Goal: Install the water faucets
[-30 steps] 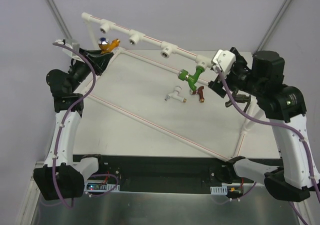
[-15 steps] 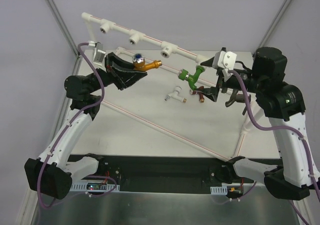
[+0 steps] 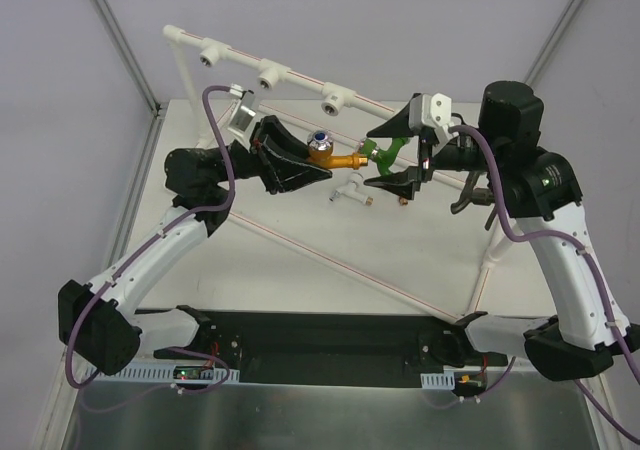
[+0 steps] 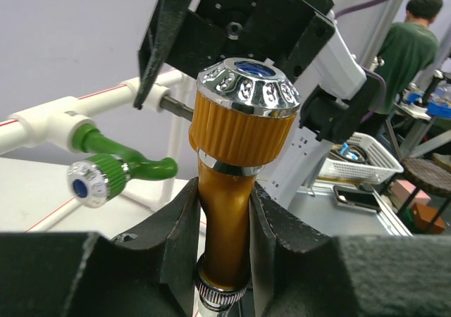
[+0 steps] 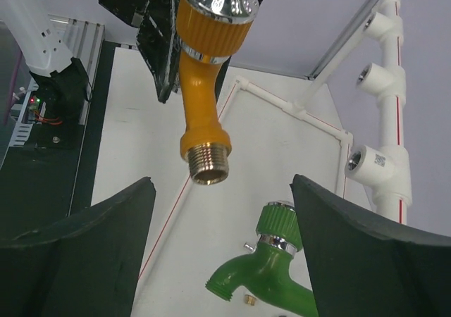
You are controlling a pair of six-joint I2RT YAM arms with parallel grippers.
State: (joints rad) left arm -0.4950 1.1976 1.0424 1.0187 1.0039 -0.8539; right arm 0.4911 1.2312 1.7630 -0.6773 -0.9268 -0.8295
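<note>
My left gripper (image 3: 312, 167) is shut on the orange-gold faucet (image 3: 338, 156) and holds it above the table centre. Its chrome knob is up and its threaded end points at my right gripper. In the left wrist view the pads clamp its body (image 4: 225, 211). My right gripper (image 3: 393, 155) is open and empty, its jaws wide near the orange faucet's threaded end. The green faucet sits screwed into a tee of the white pipe frame (image 3: 265, 70). In the right wrist view the orange faucet (image 5: 204, 70) hangs just beyond my open fingers (image 5: 77, 253). The grey faucet is in view by my right gripper.
A white faucet (image 3: 350, 188) lies on the table under the orange one. A dark red faucet (image 3: 403, 199) peeks out below the right gripper. Three empty tee sockets (image 5: 380, 91) line the frame's top pipe. A person (image 4: 416, 42) and a white basket (image 4: 359, 162) show beyond the cell.
My left arm has swung from the far left to the centre with the orange-gold faucet. My right gripper has moved left towards it, its jaws now near the orange faucet's threaded end.
</note>
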